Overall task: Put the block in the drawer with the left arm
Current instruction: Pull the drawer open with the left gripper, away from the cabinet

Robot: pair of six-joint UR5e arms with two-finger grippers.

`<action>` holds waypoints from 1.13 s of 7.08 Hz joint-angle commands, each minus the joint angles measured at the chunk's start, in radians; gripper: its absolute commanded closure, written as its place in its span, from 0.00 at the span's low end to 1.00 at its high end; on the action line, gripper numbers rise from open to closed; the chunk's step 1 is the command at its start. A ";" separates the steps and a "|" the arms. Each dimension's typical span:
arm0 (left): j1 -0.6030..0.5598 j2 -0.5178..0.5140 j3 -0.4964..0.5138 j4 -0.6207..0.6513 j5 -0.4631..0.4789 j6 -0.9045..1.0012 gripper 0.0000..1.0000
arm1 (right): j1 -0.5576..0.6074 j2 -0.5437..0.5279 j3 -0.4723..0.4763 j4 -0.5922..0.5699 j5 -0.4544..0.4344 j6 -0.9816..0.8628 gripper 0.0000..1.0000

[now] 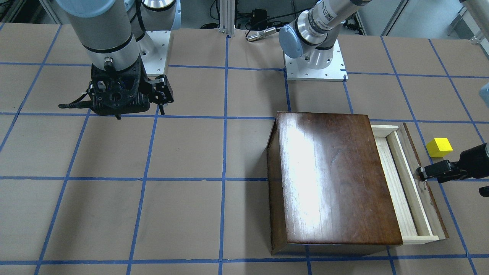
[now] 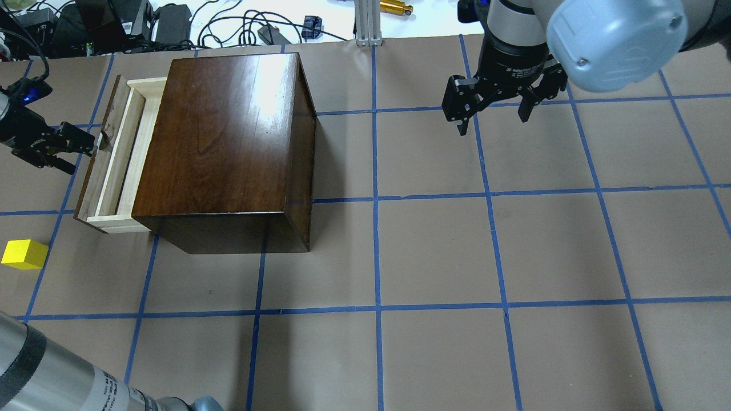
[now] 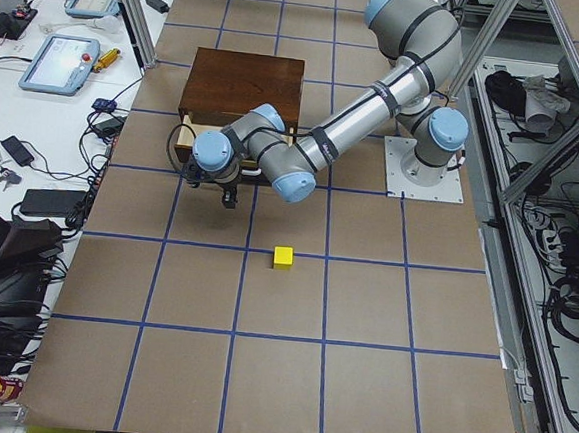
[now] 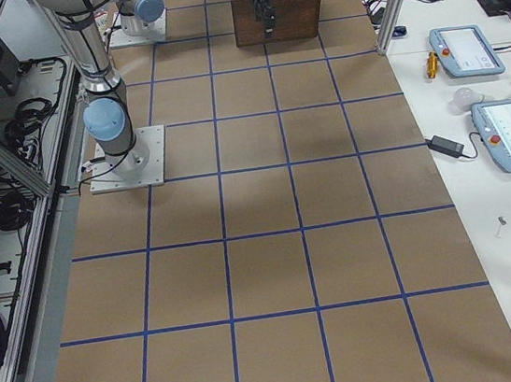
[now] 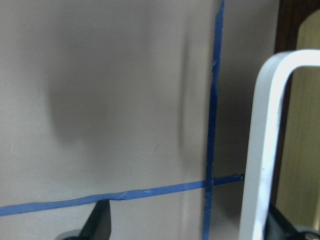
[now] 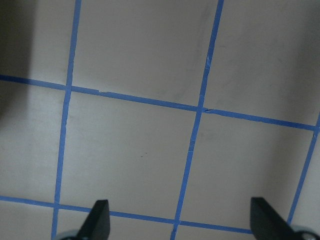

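Note:
The yellow block (image 1: 439, 147) lies on the table beside the drawer's front; it also shows in the overhead view (image 2: 24, 254) and the left exterior view (image 3: 283, 257). The drawer (image 1: 409, 191) (image 2: 114, 165) is partly pulled out of the dark wooden box (image 1: 332, 175) (image 2: 223, 142). My left gripper (image 1: 422, 172) (image 2: 85, 145) is at the drawer's metal pull (image 5: 262, 150). Its fingers are spread open, with the pull just inside one finger. It holds nothing. My right gripper (image 2: 492, 121) (image 1: 153, 101) is open and empty, hovering far from the box.
Brown paper with a blue tape grid covers the table (image 2: 434, 251). The arm bases (image 1: 315, 70) stand at the robot's edge. Cables and power bricks (image 2: 171, 23) lie beyond the far edge. Tablets (image 4: 467, 45) lie on a side bench.

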State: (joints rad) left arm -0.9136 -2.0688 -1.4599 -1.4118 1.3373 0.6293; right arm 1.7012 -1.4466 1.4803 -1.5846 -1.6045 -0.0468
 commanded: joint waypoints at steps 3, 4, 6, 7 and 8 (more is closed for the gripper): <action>0.048 0.002 0.000 0.010 -0.001 0.010 0.00 | 0.000 0.000 0.000 0.000 0.000 0.001 0.00; 0.048 0.009 0.000 0.008 -0.001 0.009 0.00 | 0.000 0.000 0.000 0.000 0.000 -0.001 0.00; 0.045 0.027 0.001 0.008 0.000 0.001 0.00 | 0.000 0.000 0.000 0.000 0.000 0.001 0.00; 0.045 0.057 0.001 0.008 0.000 0.000 0.00 | 0.000 0.000 0.000 0.000 0.000 0.001 0.00; 0.047 0.106 0.001 -0.007 0.002 0.000 0.00 | 0.000 0.000 0.000 0.000 0.000 0.001 0.00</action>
State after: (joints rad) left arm -0.8676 -2.0125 -1.4591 -1.4069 1.3378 0.6303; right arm 1.7012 -1.4465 1.4803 -1.5846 -1.6045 -0.0460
